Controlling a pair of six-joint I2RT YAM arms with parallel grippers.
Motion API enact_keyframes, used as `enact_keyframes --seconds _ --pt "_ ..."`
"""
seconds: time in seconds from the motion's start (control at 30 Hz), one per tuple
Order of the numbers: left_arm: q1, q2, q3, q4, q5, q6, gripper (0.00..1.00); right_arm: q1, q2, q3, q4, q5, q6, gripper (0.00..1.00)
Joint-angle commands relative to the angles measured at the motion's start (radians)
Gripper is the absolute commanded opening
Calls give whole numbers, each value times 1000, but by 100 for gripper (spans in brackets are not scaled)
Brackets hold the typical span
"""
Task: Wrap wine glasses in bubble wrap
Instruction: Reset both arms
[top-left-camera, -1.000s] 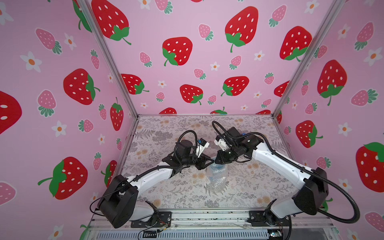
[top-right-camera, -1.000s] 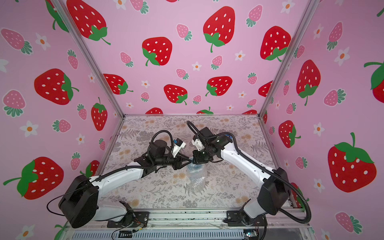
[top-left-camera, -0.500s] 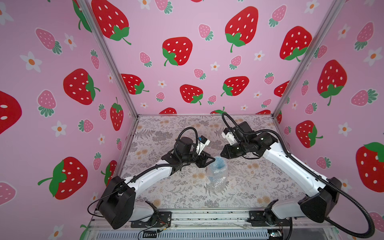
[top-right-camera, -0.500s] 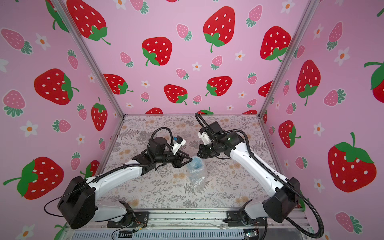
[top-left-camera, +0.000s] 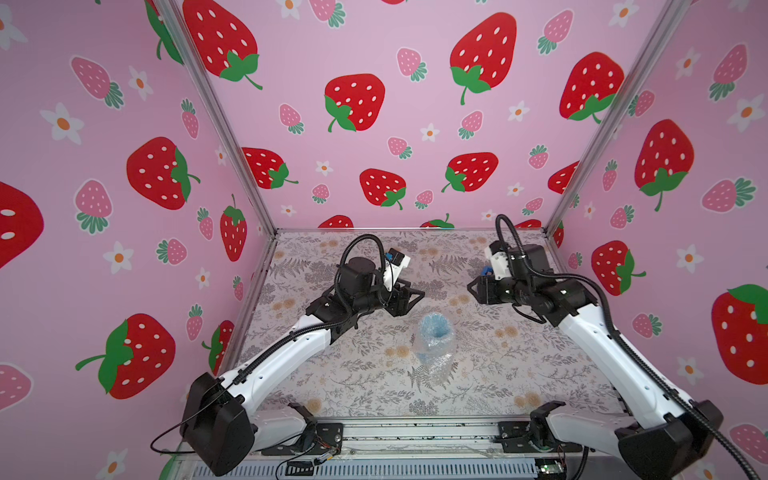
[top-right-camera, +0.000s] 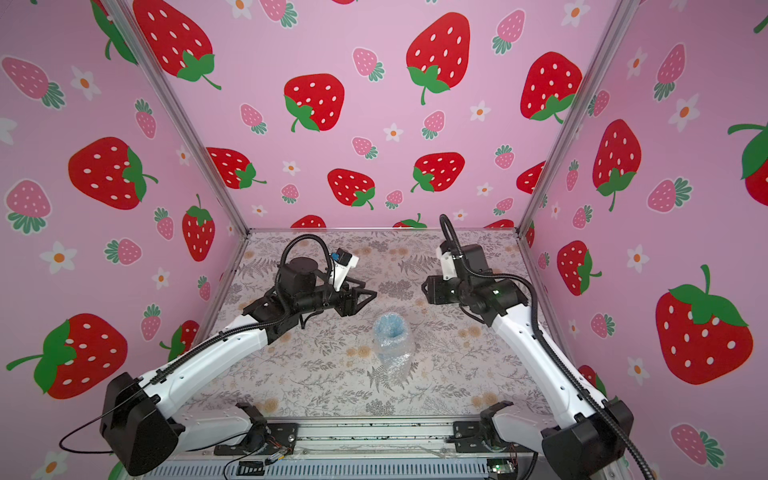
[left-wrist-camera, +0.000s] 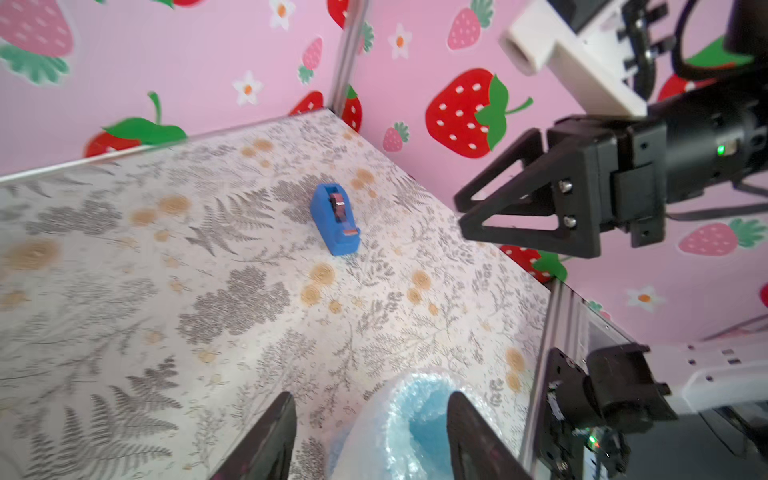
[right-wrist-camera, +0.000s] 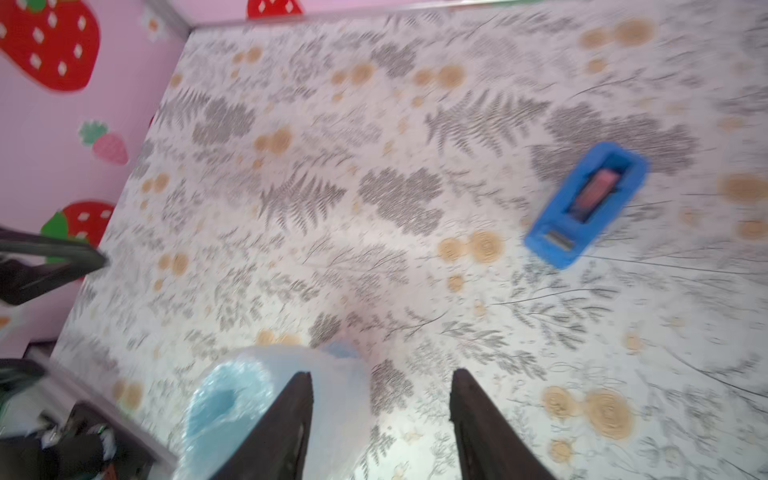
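Since the wrap seems to hold round the goblet, upright at the table centre, nothing need grip it; left gripper at its ten o'clock, right gripper at two, both with jaws apart, empty.

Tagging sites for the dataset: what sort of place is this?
Likely a lab robot cell, not a home: strawberry-print walls on metal posts, left arm and right arm mounted on a front rail, patterned tabletop.

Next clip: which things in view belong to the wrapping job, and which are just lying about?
Belong to the job:
- light-blue goblet, upright
- bubble wrap, bundled around the goblet

Just lying about:
- blue tape dispenser, set apart from the goblet, nothing touching it
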Motion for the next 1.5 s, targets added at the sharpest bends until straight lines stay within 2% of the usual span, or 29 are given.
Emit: enact_keyframes --seconds 0.0,0.1,0.13,0.2,0.27,0.33,0.43,0.5,0.57,0.7,0.73,0.8,0.87,0.93,1.0,1.1,1.17,1.27,1.33,1.4,1.47 --pt "48 -49 -2 29 -158 21 66 -63 -71 -73 142 205 -50 74" --pt "96 -98 -74 91 -312 47 72 -124 -114 -172 253 351 -95 95" --pt "115 -115 -103 103 -383 54 74 -155 -121 -204 287 373 -100 97" --pt "134 -155 -164 108 -583 69 78 -208 -121 -251 338 424 -100 100" --pt "155 -191 -259 151 -810 76 90 -257 -110 -323 429 468 -110 99" --pt "195 -214 -355 226 -919 88 96 -303 -90 -404 547 477 -129 99" --pt "271 -215 -446 297 -984 95 99 -374 -51 -520 728 486 -118 99" --pt "325 -199 -492 340 -994 99 99 -411 -22 -569 816 479 -120 99" --pt "378 -171 -555 440 -992 109 99 -423 36 -609 916 494 -186 99" --pt "472 -110 -607 531 -932 99 99 -446 155 -641 1042 516 -261 99" --pt "493 -90 -607 543 -901 95 99 -454 179 -662 1095 496 -279 99" --pt "530 -48 -615 601 -810 93 99 -472 218 -689 1182 383 -325 99" --pt "560 15 -621 676 -722 89 99 -476 281 -695 1253 366 -342 99" --pt "576 68 -620 722 -650 75 99 -486 288 -670 1217 302 -337 99" --pt "578 123 -653 847 -599 79 99 -491 311 -733 1367 224 -353 100" --pt "577 189 -672 930 -550 98 99 -493 412 -821 1627 205 -354 99" --pt "577 218 -703 1013 -534 105 99 -493 388 -794 1525 194 -363 99" --pt "575 289 -700 1092 -536 109 99 -487 411 -751 1485 162 -382 99" --pt "572 271 -630 923 -589 85 99 -483 408 -744 1468 146 -393 99" --pt "550 295 -580 864 -688 76 99 -476 408 -733 1446 144 -404 99" --pt "536 293 -584 868 -717 83 99 -475 411 -734 1453 143 -404 99"
